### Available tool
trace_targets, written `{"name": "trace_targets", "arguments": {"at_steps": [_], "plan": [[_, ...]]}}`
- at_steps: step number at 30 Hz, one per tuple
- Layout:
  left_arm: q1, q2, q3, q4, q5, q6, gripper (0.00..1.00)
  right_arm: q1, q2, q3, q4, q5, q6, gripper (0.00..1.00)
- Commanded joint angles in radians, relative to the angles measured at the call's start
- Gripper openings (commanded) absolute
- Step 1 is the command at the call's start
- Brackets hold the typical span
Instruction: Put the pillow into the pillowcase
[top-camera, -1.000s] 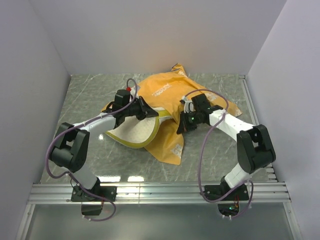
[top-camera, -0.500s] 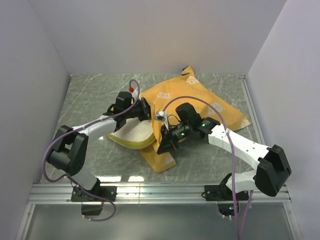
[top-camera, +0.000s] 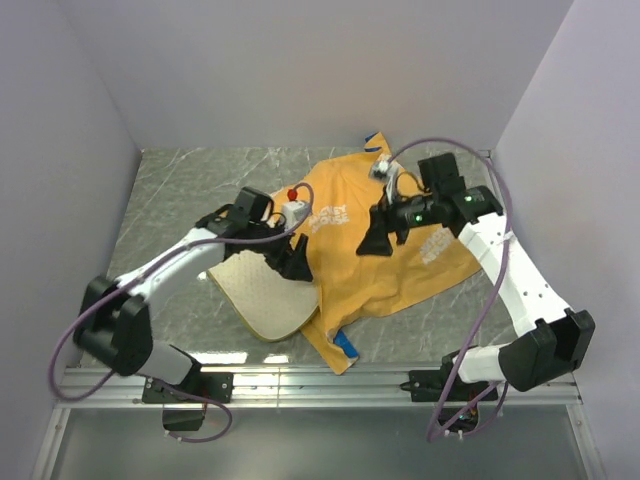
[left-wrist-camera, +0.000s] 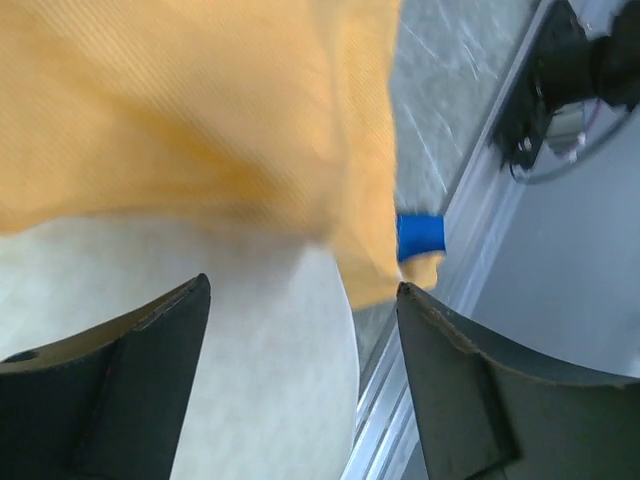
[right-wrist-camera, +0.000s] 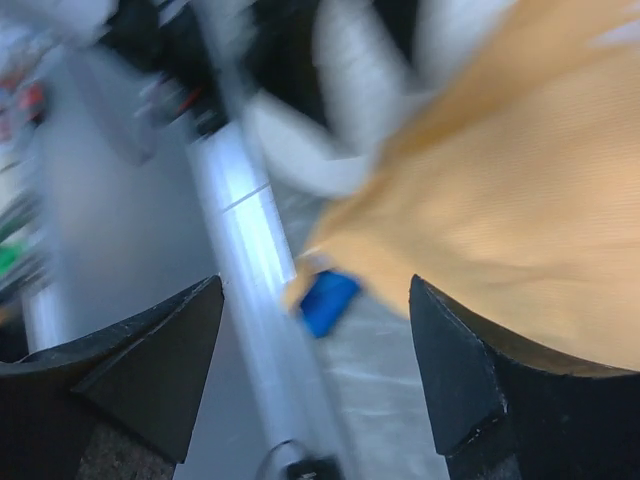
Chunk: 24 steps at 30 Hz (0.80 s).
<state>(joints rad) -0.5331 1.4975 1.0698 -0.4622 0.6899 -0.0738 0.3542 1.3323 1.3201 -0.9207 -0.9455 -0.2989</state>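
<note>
Pillowcase (top-camera: 400, 265): orange-yellow side up, spread from the centre of the table (top-camera: 180, 200) toward its right edge, one blue corner turned out near the front edge. Pillow (top-camera: 262, 300): cream, flat, left of centre, its right part under the pillowcase's edge. Left gripper (top-camera: 290, 265): jaws apart, holding nothing, above that overlap. Right gripper (top-camera: 376, 240): jaws apart, seemingly empty (wrist view blurred), over the cloth.

Lab cell: bare white walls (top-camera: 300, 70), marbled table (top-camera: 190, 190), aluminium rail (top-camera: 320, 380).

Matt cloth pillowcase (top-camera: 400, 275), quilted pillow (top-camera: 265, 295)
</note>
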Motion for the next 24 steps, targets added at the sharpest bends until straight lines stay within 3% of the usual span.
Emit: {"name": "trace_targets", "arguments": {"at_steps": [1,4,10,17,18,22,24], "plan": [[0.094,-0.164,0.045,-0.216,0.098,0.313,0.81,-0.031,0.034,0.106,0.046,0.233,0.047,0.81],[0.262,-0.22,0.082,-0.182,0.113,0.274,0.82,-0.021,0.091,0.143,0.248,0.41,0.177,0.81],[0.49,-0.113,0.131,-0.11,-0.19,0.256,0.83,0.061,0.329,0.364,0.345,0.562,0.262,0.8],[0.53,0.196,0.214,-0.178,-0.176,0.361,0.9,0.14,0.534,0.556,0.335,0.639,0.254,0.8],[0.527,0.217,0.213,-0.174,-0.167,0.362,0.88,0.152,0.548,0.574,0.336,0.649,0.25,0.81],[0.501,0.296,0.18,-0.13,-0.036,0.319,0.63,0.224,0.628,0.614,0.342,0.73,0.259,0.79],[0.483,0.302,0.176,-0.1,0.011,0.315,0.55,0.261,0.674,0.614,0.358,0.749,0.273,0.79]]}}
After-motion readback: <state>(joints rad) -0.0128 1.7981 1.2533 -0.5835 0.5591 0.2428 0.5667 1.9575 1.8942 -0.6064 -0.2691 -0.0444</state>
